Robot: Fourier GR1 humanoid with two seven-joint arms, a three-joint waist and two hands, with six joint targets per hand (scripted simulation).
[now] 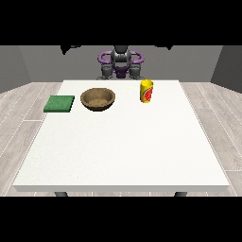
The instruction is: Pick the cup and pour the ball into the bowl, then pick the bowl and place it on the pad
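A yellow cup (pixel 147 90) with a red label stands upright on the white table (pixel 123 151), at the far right of centre. The ball inside it is hidden. A brown wooden bowl (pixel 98 99) sits to the cup's left. Further left, a flat green pad (pixel 59 103) lies near the table's left edge. The robot (pixel 120 61) stands behind the far edge with its arms drawn back. At the picture's upper edge, one small dark shape on each side seems to be a hand: the hand at the view's left (pixel 71 47) and the hand at the view's right (pixel 164 47). Both are high and far from the cup and bowl.
The cup, bowl and pad lie in a row along the far part of the table. The near half is bare white surface. Wooden floor surrounds the table, and grey walls stand behind the robot.
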